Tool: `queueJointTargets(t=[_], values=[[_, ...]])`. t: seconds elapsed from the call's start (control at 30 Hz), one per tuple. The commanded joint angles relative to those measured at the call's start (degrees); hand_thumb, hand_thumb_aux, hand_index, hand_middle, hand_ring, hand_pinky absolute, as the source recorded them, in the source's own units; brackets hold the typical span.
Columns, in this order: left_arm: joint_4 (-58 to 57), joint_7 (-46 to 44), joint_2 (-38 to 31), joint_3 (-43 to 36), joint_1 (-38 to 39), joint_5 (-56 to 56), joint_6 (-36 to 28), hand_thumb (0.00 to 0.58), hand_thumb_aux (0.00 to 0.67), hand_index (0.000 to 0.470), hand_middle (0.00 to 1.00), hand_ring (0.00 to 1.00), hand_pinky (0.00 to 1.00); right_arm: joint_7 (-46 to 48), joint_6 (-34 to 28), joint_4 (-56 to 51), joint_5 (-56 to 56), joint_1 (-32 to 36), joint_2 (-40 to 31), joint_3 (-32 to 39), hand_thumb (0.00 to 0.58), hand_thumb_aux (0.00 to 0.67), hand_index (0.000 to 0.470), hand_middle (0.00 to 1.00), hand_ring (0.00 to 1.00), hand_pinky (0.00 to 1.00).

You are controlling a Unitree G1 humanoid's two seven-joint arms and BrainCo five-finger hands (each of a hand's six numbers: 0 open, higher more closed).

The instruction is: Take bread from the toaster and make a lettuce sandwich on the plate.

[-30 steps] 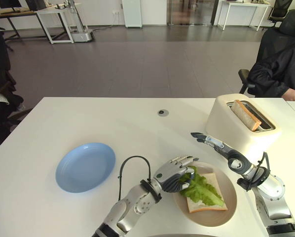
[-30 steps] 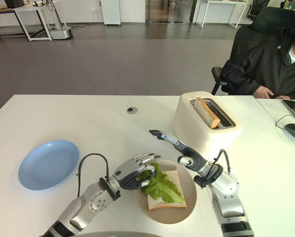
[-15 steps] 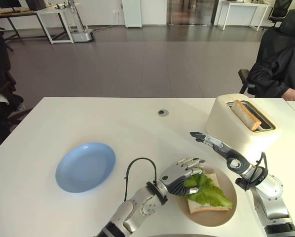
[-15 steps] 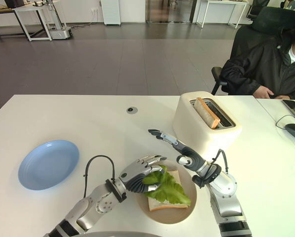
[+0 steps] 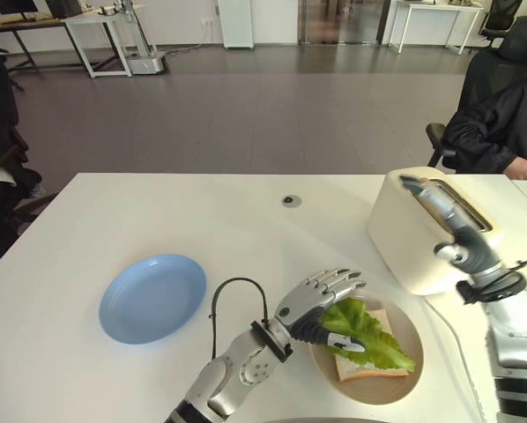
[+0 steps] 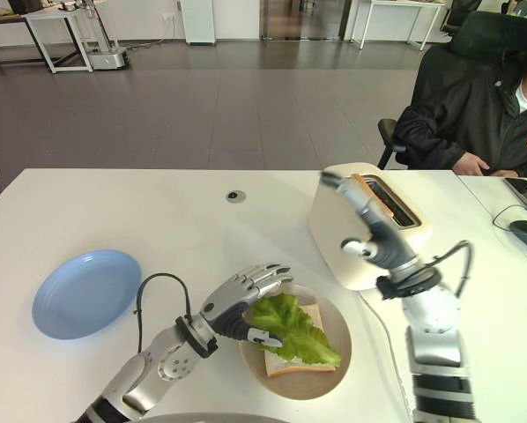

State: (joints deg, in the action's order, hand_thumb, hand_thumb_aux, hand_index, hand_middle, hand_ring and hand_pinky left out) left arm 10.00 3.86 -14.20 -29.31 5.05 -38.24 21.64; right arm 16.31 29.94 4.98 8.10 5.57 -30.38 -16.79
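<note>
Room: grey floor runs back to white tables by the far wall.
Desk: broad white desk (image 5: pixel 246 229) up front, a small round grommet (image 5: pixel 291 201) near mid-top, and a blue plate (image 5: pixel 152 297) on its left side.
Tan plate (image 5: pixel 406 381): near the front edge, carrying a bread slice (image 5: pixel 369 370) with lettuce (image 5: pixel 365 330) on top.
Left hand (image 5: pixel 312 304): at the lettuce's left edge, fingers (image 5: pixel 338 280) spread apart, thumb above the leaf.
Right hand (image 5: pixel 462 238): up over the toaster (image 5: pixel 404 238), fingers stretched straight, gripping nothing.
Toaster: second slice (image 6: pixel 376 198) stands in the slot.
</note>
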Motion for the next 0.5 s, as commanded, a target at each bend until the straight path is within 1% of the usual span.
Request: queueJointTargets(t=[0.03,0.1,0.13,0.2,0.23,0.27,0.3,0.33,0.37,0.4,0.43,0.5], values=[[1.6,0.5,-0.8,5.7,6.0,16.5,6.9,0.000,0.000,0.000,0.00,0.00,0.00,-11.4,-4.6,-11.0,16.7,3.4,-6.6,-1.3,0.000,0.000,0.000,0.00,0.00,0.00],[1.4,-1.0,-1.1,8.4,8.3,26.8,11.0,0.000,0.000,0.000,0.00,0.00,0.00,-15.6,-5.9,-17.0,21.1,4.2,-8.8,-0.2,0.000,0.000,0.000,0.00,0.00,0.00],[1.1,-1.8,-1.2,9.2,8.6,29.6,12.4,0.000,0.000,0.000,0.00,0.00,0.00,-16.5,-6.2,-18.2,21.9,4.3,-9.0,0.7,0.000,0.000,0.000,0.00,0.00,0.00],[0.9,-3.4,-1.1,10.3,8.5,31.9,13.8,0.000,0.000,0.000,0.00,0.00,0.00,-17.3,-6.4,-19.7,22.3,4.5,-9.0,2.5,0.000,0.000,0.000,0.00,0.00,0.00],[0.9,-4.0,-0.9,10.6,8.5,32.4,14.2,0.000,0.000,0.000,0.00,0.00,0.00,-17.6,-6.4,-20.5,22.3,4.6,-9.2,3.3,0.144,0.089,0.063,0.00,0.00,0.00],[0.9,-4.5,-0.7,10.8,8.5,32.7,14.4,0.000,0.000,0.000,0.00,0.00,0.00,-17.7,-6.5,-21.1,22.1,4.7,-9.3,3.8,0.357,0.255,0.179,0.00,0.00,0.00],[0.8,-5.0,-0.5,11.1,8.4,32.9,14.6,0.000,0.000,0.000,0.00,0.00,0.00,-17.8,-6.6,-21.3,22.0,4.6,-9.4,4.2,0.452,0.355,0.249,0.00,0.00,0.00],[0.6,-5.4,-0.3,11.3,8.4,33.1,14.7,0.000,0.000,0.000,0.00,0.00,0.00,-17.8,-6.6,-21.4,21.7,4.4,-9.6,4.5,0.480,0.391,0.275,0.00,0.00,0.00],[0.6,-5.8,-0.1,11.6,8.4,33.1,14.7,0.000,0.000,0.000,0.00,0.00,0.00,-17.6,-6.6,-21.4,21.3,4.4,-9.7,4.9,0.517,0.449,0.315,0.00,0.00,0.00],[0.7,-6.1,0.1,11.9,8.4,33.0,14.6,0.000,0.000,0.000,0.00,0.00,0.00,-17.4,-6.4,-21.1,20.9,4.3,-9.7,5.2,0.530,0.473,0.332,0.00,0.00,0.00],[0.6,-6.3,0.3,12.2,8.4,32.6,14.5,0.000,0.000,0.000,0.00,0.00,0.00,-17.1,-6.3,-20.7,20.5,4.1,-9.6,5.6,0.534,0.481,0.337,0.00,0.00,0.00],[0.4,-6.7,0.7,12.7,8.4,32.0,14.3,0.000,0.000,0.000,0.00,0.00,0.00,-16.8,-6.0,-20.0,19.9,3.7,-9.5,6.2,0.528,0.470,0.330,0.00,0.00,0.00]])
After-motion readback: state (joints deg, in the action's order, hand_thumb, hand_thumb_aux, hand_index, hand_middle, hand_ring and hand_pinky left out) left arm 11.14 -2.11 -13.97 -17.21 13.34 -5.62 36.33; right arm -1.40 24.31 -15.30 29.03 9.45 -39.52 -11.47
